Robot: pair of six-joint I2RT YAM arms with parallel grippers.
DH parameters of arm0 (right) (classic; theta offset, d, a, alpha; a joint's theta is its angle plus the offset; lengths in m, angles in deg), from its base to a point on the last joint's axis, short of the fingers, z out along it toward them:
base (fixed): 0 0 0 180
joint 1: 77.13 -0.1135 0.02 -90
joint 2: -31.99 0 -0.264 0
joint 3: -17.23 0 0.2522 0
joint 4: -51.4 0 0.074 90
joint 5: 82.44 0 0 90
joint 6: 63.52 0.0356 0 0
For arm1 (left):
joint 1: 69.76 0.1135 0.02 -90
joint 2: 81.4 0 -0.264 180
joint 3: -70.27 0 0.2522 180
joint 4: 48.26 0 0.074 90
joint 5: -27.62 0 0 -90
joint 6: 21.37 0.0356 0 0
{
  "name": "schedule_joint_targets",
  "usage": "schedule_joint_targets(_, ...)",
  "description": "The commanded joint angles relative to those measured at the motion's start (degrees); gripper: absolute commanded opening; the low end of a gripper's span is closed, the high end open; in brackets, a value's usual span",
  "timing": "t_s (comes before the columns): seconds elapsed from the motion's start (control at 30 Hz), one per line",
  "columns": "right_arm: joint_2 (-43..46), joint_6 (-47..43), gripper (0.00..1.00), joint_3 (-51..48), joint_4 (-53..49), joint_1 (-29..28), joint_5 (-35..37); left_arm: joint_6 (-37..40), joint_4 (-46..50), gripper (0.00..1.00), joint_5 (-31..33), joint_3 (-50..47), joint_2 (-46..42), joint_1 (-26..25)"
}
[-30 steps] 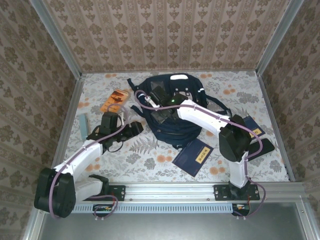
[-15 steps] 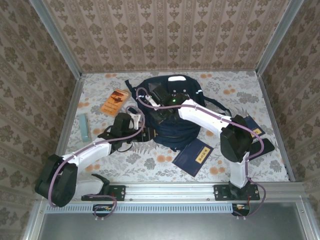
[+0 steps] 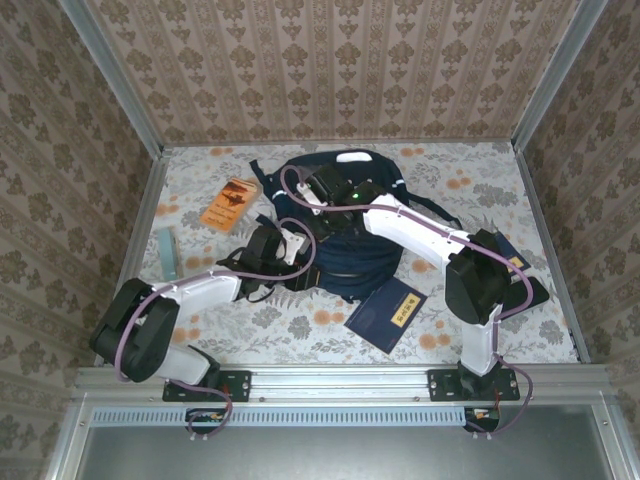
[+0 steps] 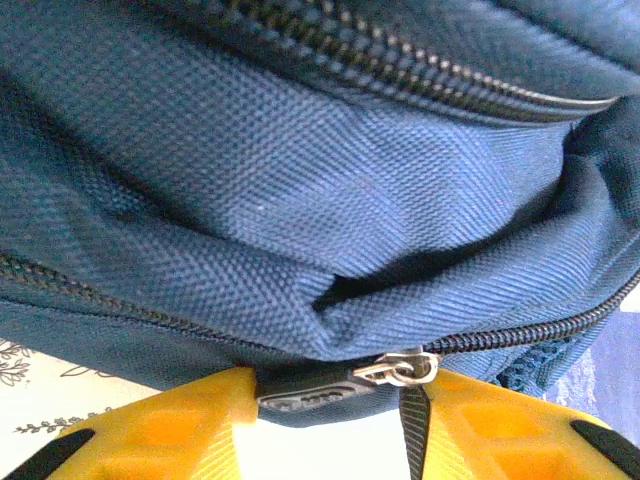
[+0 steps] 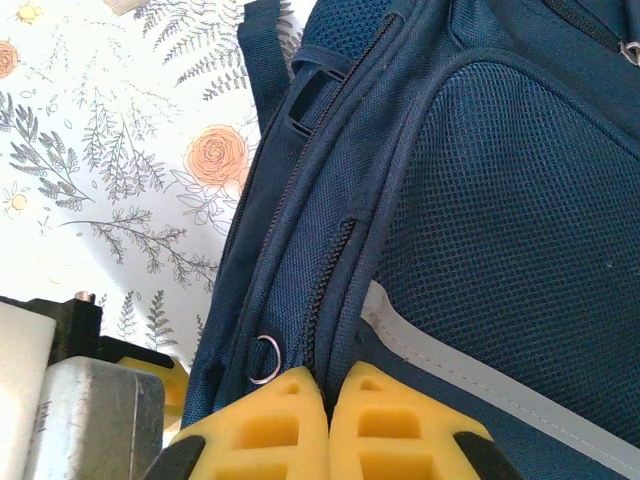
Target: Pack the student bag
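Location: student bag [image 3: 345,265] sits at centre-rear of the table [image 3: 290,325], navy, w/ a white patch at its far end and dark straps trailing to both sides.

Left gripper [image 4: 330,405] is at the bag's near-left edge. Its yellow fingers [image 4: 180,430] stand apart – a silver zip pull [image 4: 398,368] w/ dark tab lies in the gap between them, at the end of a closed zip line. Contact w/ the tab: cannot tell.

Right gripper [image 5: 325,385] is at the bag's left-middle part, jaws pressed together, tips against a side seam just beside a small metal ring [image 5: 265,358] and a grey reflective stripe [image 5: 470,375]. Fabric caught between them or not: cannot tell.

Surroundings – a navy book [image 3: 386,314] w/ gold lettering lies near the bag's near-right side. An orange booklet [image 3: 230,200] lies left of the bag, and a teal flat item [image 3: 168,253] is near the left wall.
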Motion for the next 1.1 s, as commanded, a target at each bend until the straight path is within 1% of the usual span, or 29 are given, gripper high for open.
schedule_joint_targets(0.0,3.67,0.94,0.0,2.48,1.67,0.17,-2.37,1.91,-3.9,0.36,0.19,1.5,0.29,-0.16)
schedule_joint_targets(0.1,3.73,1.08,0.0,2.23,1.76,0.42,-2.28,1.72,-4.59,0.27,0.28,1.26,-0.57,-0.09)
schedule_joint_targets(0.27,4.09,1.31,0.0,1.38,2.11,0.7,-1.98,0.84,-4.79,0.12,2.38,-0.82,-3.34,0.86)
schedule_joint_targets(0.37,4.4,1.47,0.0,0.85,2.2,0.82,-1.68,0.08,-4.1,0.05,4.34,-2.14,-5.4,1.5)
schedule_joint_targets(0.47,5.03,1.47,0.0,0.21,1.99,0.82,-1.34,-0.38,-2.86,0.0,6.85,-3.15,-7.62,2.02)
schedule_joint_targets(0.63,7.14,0.78,0.0,-2.43,1.65,0.82,-1.1,-0.29,0.66,0.0,10.81,-3.69,-10.54,3.18)
schedule_joint_targets(0.7,8.09,0.21,0.0,-3.79,1.55,0.87,-1.19,0.35,2.48,0.0,11.5,-3.09,-10.91,4.2)
schedule_joint_targets(0.8,9.62,-0.75,0.0,-5.98,1.54,0.85,-1.64,0.24,5.87,0.0,14.34,-1.53,-10.71,6.19)
schedule_joint_targets(0.97,11.86,-1.95,0.0,-8.95,3.1,0.78,-4.97,-2.92,4.87,0.0,17.19,-0.36,-8.14,9.09)
schedule_joint_targets(1.07,11.69,-1.49,0.01,-9.42,4.42,0.82,-6.73,-4.18,4.48,0.0,17.33,1.85,-5.25,11.3)
